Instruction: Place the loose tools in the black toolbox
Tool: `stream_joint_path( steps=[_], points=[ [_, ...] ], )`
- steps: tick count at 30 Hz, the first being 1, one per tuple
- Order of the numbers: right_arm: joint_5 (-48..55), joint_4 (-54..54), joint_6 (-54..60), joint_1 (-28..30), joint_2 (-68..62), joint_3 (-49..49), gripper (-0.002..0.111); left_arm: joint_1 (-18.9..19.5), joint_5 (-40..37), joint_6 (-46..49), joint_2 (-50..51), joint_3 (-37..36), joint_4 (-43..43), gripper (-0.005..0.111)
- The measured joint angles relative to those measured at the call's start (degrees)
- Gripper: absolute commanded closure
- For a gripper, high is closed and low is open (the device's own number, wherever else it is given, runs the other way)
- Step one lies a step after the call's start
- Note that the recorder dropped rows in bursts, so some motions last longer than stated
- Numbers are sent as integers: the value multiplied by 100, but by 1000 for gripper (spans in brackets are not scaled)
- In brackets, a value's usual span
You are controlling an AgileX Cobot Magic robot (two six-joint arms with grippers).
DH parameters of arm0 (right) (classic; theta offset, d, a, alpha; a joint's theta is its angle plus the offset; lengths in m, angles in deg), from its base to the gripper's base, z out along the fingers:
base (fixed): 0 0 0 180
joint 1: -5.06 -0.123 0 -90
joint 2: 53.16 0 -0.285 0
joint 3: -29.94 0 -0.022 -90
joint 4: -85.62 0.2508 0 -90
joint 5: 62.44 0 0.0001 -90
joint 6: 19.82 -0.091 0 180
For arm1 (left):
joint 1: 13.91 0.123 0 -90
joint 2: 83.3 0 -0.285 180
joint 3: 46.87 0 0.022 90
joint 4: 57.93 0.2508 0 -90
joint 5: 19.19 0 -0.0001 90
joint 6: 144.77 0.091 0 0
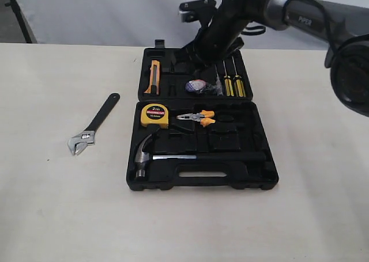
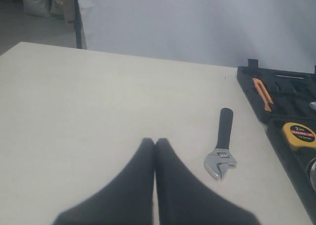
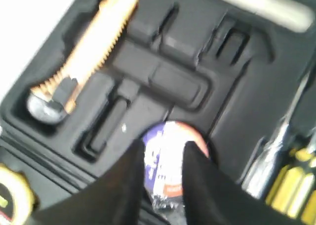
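The black toolbox (image 1: pixel 262 158) lies open in the middle of the table. The claw hammer (image 1: pixel 173 156) rests in its near half. In the far half lies the small tape roll (image 1: pixel 198 86), wrapped in clear film. My right gripper (image 3: pixel 164 148) hovers just above the tape roll (image 3: pixel 168 160) with its fingers apart; the roll shows between and behind them, wider than the gap. The adjustable wrench (image 1: pixel 92 126) lies on the bare table left of the box. My left gripper (image 2: pixel 155 142) is shut on nothing, high above the table, well away from the wrench (image 2: pixel 222 151).
A yellow tape measure (image 1: pixel 154 114) and orange-handled pliers (image 1: pixel 199 118) sit in the near half. An orange utility knife (image 1: pixel 153 76) and yellow-handled screwdrivers (image 1: pixel 233 84) fill the far half. The right arm (image 1: pixel 230 20) leans over the box's back edge.
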Motion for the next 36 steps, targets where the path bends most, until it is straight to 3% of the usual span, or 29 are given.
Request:
stream_joint_path(
  steps=[4, 6, 20, 30, 32, 34, 36],
  points=[
    [198, 0, 0, -10, -420, 0, 61, 0, 0, 0, 0, 0, 0, 105],
    [189, 40, 12, -10, -504, 25, 57, 0, 0, 0, 0, 0, 0, 105],
    [215, 393, 113, -124, 259, 5, 56, 0, 0, 0, 0, 0, 0, 105],
    [-337, 682, 504, -1471, -42, 5, 56, 0, 0, 0, 0, 0, 0, 105],
    [-559, 682, 515, -1776, -123, 5, 61, 0, 0, 0, 0, 0, 0, 105],
    [-802, 606, 515, -2039, -256, 5, 75, 0, 0, 0, 0, 0, 0, 105],
    [-987, 479, 515, -2232, -397, 5, 96, 0, 0, 0, 0, 0, 0, 105]
  ],
)
